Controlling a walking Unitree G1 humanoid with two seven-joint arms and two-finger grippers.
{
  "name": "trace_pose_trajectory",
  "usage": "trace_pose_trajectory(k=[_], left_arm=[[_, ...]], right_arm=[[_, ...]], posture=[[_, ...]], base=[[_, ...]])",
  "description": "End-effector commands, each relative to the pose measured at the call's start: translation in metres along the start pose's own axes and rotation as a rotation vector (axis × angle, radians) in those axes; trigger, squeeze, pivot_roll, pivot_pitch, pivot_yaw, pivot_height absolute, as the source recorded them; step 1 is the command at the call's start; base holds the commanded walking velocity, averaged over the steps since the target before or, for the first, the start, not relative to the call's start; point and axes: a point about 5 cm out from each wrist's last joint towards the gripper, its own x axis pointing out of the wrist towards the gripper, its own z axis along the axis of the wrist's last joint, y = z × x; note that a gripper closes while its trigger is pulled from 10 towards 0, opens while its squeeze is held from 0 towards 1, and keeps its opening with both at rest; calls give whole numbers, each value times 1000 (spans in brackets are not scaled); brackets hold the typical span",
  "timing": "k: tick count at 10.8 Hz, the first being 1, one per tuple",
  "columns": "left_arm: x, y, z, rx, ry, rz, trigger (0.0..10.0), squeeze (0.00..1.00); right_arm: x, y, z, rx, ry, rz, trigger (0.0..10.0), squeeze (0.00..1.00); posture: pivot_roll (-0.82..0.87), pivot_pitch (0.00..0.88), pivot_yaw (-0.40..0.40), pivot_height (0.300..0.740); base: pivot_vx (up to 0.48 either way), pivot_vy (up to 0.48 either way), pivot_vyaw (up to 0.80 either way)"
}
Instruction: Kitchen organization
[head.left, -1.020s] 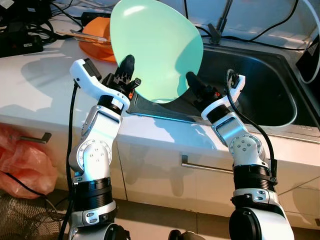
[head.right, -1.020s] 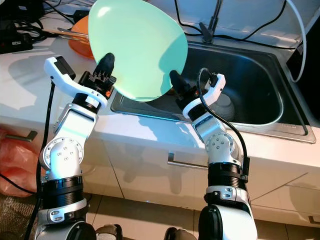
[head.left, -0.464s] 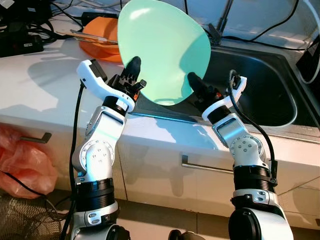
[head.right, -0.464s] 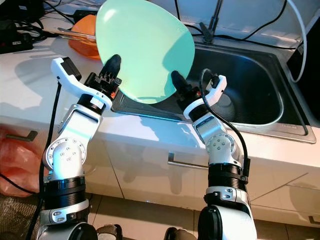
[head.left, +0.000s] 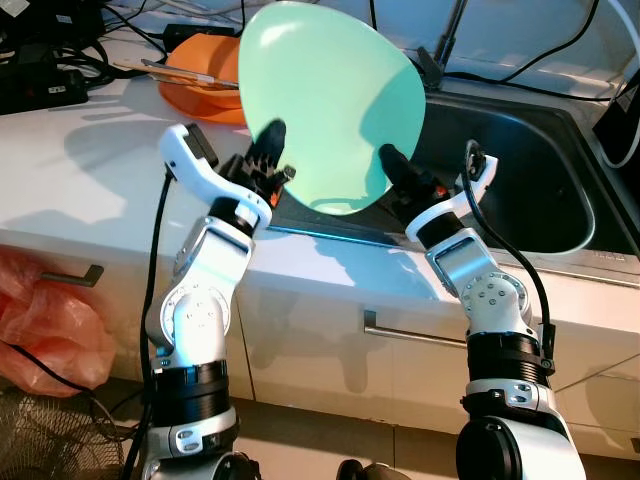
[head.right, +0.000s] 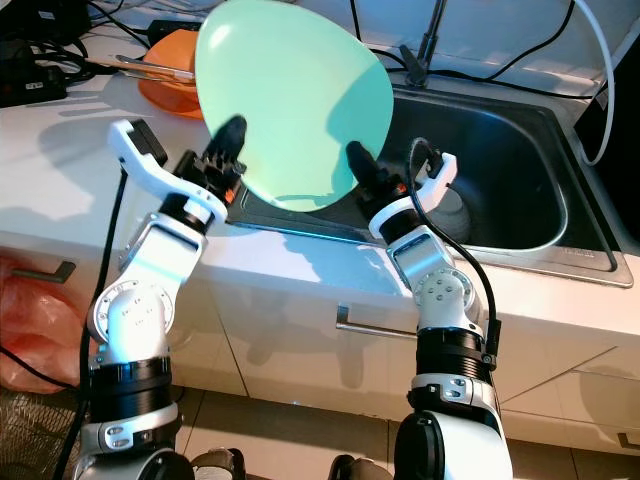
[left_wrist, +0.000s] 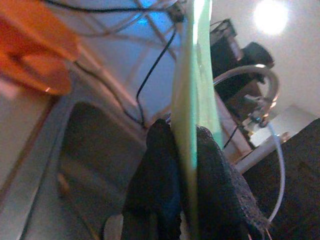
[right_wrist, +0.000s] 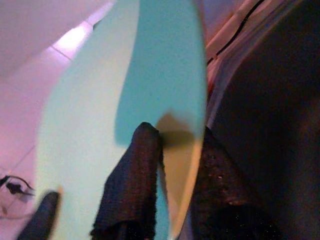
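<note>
Both arms nudged the green plate (head.left: 330, 100) toward 3 o'clock, over the sink (head.left: 520, 170). Left gripper (head.left: 268, 150) and right gripper (head.left: 393, 168) pinch its bottom edge. One loose pinch, and it could fall.

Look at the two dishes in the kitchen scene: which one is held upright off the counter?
The green plate, pinched on edge by both the left gripper and right gripper; the orange one lies on the counter.

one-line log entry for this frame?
left hand: shut on green plate | right hand: shut on green plate | plate: upright, over sink edge | orange bowl: on counter behind
</note>
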Motion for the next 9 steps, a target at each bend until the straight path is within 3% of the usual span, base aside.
trace_pose_trajectory(k=[1,6,8,9], left_arm=[[4,-15,-24,-20,122,-86,10000,0],[3,-9,-31,-11,159,-70,10000,0],[3,-1,-37,95,196,-32,10000,0],[2,-2,-39,132,206,-38,10000,1000]], right_arm=[[2,8,1,-7,-5,33,0,0],[2,9,1,5,-9,43,0,0],[1,8,0,9,-8,41,0,0],[1,8,1,9,-9,39,0,0]], posture=[[122,108,-76,740],[124,108,-74,740],[124,111,-74,740],[123,113,-74,740]], base=[[0,0,0],[0,0,0],[0,0,0],[0,0,0]])
